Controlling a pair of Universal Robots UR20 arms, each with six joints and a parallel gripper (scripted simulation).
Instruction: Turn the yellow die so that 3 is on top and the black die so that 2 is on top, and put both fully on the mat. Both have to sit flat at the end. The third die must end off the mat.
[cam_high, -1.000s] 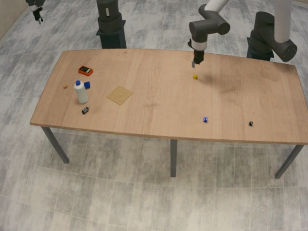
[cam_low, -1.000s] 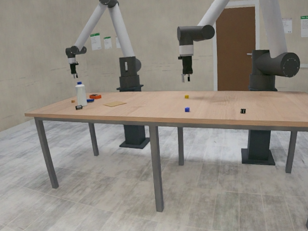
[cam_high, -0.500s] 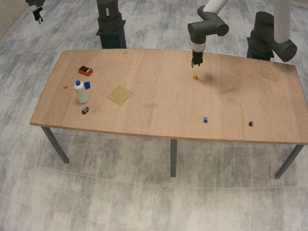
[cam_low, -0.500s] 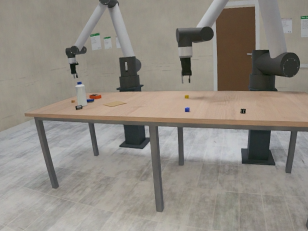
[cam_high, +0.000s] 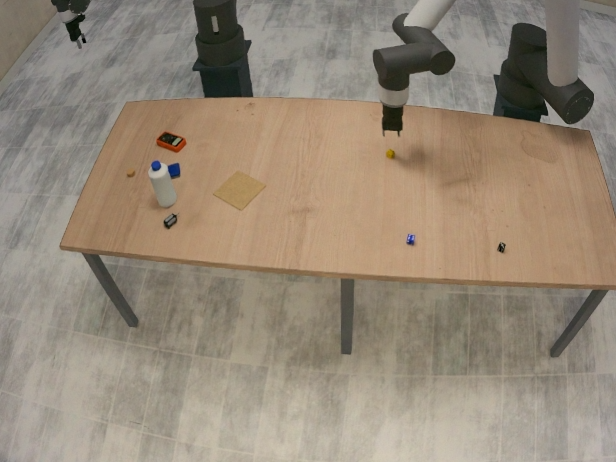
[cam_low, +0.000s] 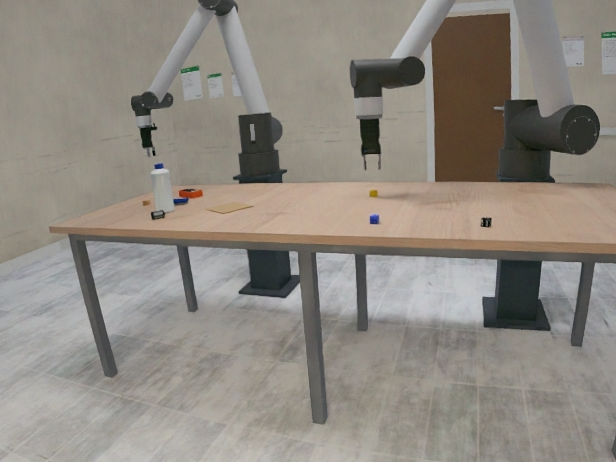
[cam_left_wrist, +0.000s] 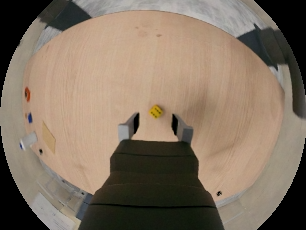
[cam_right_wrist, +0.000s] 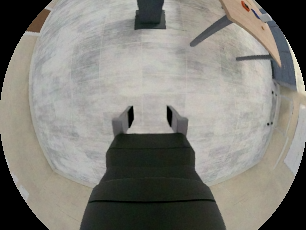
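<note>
Both UR20 arms (cam_high: 429, 59) (cam_low: 387, 75) are showing lt grey tubes w/ dk grey cylindrical joints, white wrist bands & blk gripper bodies w/ grey fingers.

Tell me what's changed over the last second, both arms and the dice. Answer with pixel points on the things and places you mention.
The left gripper (cam_high: 392, 133) (cam_low: 372, 168) (cam_left_wrist: 155, 119) has come down a little toward the yellow die (cam_high: 390, 154) (cam_low: 373, 193) (cam_left_wrist: 156, 111) and turned about its upright axis. Nothing was taken hold of or let go. The right gripper (cam_high: 81, 42) (cam_low: 151, 152) (cam_right_wrist: 149, 112), the yellow die, the black die (cam_high: 501, 247) (cam_low: 486, 222) (cam_left_wrist: 219, 193) and the blue die (cam_high: 410, 239) (cam_low: 374, 219) show no visible change.
</note>
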